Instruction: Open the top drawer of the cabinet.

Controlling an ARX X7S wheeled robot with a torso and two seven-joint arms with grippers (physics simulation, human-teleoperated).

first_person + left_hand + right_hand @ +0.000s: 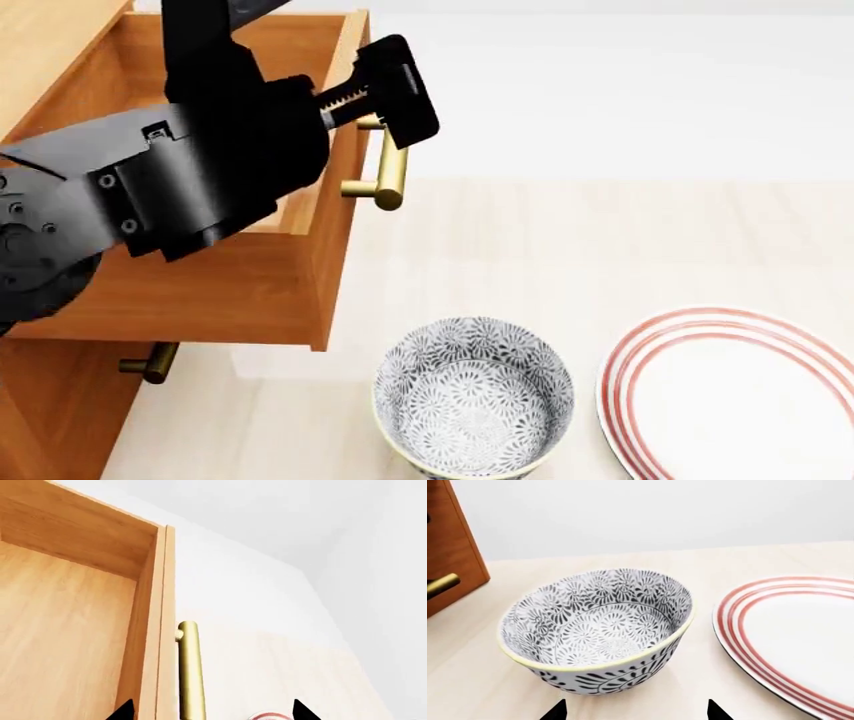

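The top drawer (227,290) stands pulled out of the orange-brown cabinet (47,410), with its inside showing. Its brass bar handle (390,170) sticks out from the drawer front. My left gripper (384,100) is at the upper end of that handle. In the left wrist view the handle (191,670) and the drawer's front panel (163,630) lie between my left gripper's (213,712) spread fingertips, with a clear gap only on the handle's side. My right gripper (635,712) is open and empty, just in front of the patterned bowl (597,630); it is out of the head view.
A grey-patterned bowl (474,395) and a red-ringed white plate (734,390) sit on the pale table, right of the cabinet. A lower drawer's brass handle (147,362) pokes out under the open drawer and also shows in the right wrist view (440,586).
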